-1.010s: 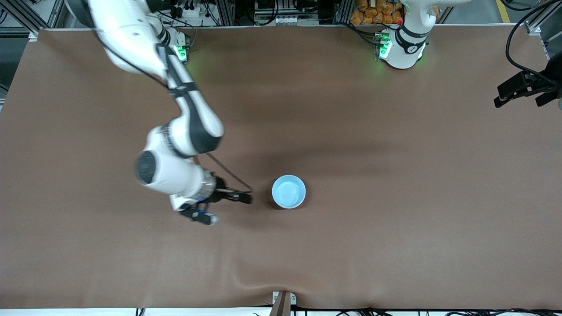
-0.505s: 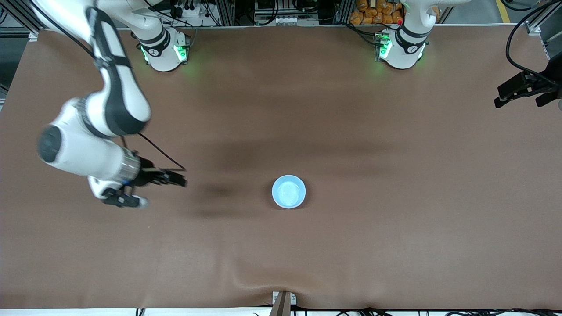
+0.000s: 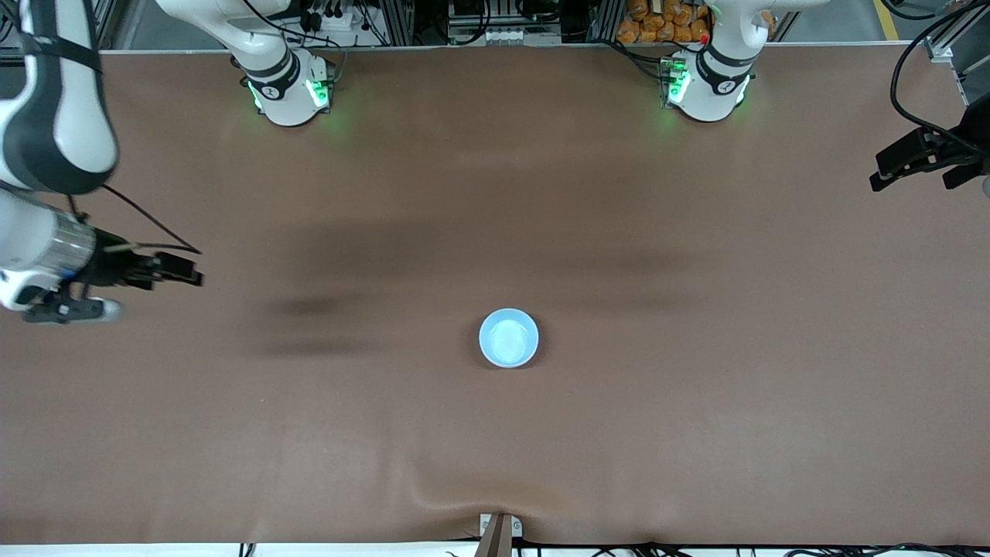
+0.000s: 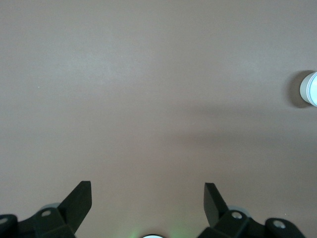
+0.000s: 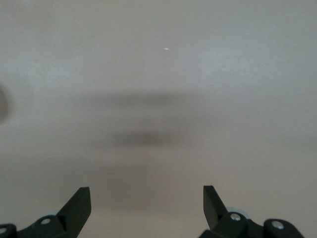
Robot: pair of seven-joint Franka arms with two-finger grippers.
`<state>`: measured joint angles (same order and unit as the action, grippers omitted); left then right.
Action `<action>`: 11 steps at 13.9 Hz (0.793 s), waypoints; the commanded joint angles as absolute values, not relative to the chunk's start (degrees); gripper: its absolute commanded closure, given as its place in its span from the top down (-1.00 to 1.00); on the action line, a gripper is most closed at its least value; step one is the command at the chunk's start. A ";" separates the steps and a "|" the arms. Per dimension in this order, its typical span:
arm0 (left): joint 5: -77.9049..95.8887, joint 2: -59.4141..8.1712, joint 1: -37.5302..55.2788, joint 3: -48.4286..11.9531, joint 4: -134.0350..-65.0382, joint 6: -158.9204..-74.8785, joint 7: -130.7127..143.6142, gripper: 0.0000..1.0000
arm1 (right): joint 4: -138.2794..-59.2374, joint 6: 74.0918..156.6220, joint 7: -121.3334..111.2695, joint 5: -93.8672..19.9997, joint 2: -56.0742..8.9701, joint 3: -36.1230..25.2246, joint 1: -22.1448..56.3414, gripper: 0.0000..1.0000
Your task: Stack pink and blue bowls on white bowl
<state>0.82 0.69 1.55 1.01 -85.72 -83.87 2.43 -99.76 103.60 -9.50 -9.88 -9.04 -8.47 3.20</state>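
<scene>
Fingers (image 5: pixel 81 203) apart, blue bowl (image 3: pixel 508 338) distant

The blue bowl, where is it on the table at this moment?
In the front view the blue bowl sits on top of the bowl stack near the middle of the table, somewhat nearer to the front camera than the centre, with neither gripper over it.

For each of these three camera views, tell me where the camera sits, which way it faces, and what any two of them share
Front view: high across the table, facing both bases; shows the blue bowl, right gripper and left gripper, each over a table end.
Left wrist view: looks down past the open left gripper at bare table, bowl edge.
Right wrist view: open right gripper, table only.
Shared: front and left wrist views both show the bowl.
</scene>
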 commanded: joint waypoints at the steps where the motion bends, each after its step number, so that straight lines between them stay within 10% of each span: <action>1: -0.18 0.62 1.49 0.79 -85.43 -84.20 2.73 1.00 | -101.78 100.39 -11.34 -5.29 -2.83 -7.47 1.76 1.00; 11: -0.17 0.62 1.49 0.88 -85.34 -84.20 2.64 1.00 | -94.75 90.70 -9.76 -0.09 0.97 -7.82 0.62 1.00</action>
